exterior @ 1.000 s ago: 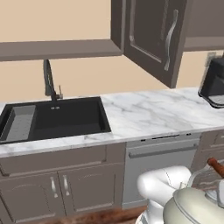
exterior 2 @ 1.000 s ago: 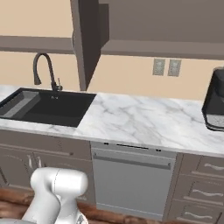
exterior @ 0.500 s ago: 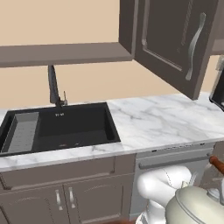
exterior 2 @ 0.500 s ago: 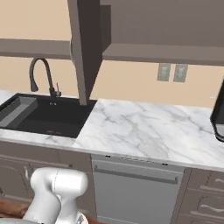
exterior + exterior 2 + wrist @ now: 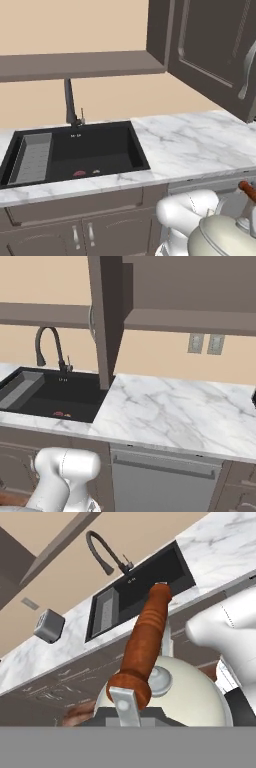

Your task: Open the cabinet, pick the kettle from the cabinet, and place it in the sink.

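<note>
Cream-white kettle (image 5: 170, 697) with ribbed reddish-brown handle (image 5: 145, 647), low in front of the base cabinets, gripper (image 5: 131, 714) closed on that handle, black sink (image 5: 75, 155) on the marble counter (image 5: 200, 145), wall cabinet door (image 5: 210, 50) open above.

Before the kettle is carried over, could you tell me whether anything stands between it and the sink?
Nothing visible blocks the way. The kettle sits low in front of the counter, the sink lies up-left of it, and the open cabinet door hangs high above the counter.
</note>
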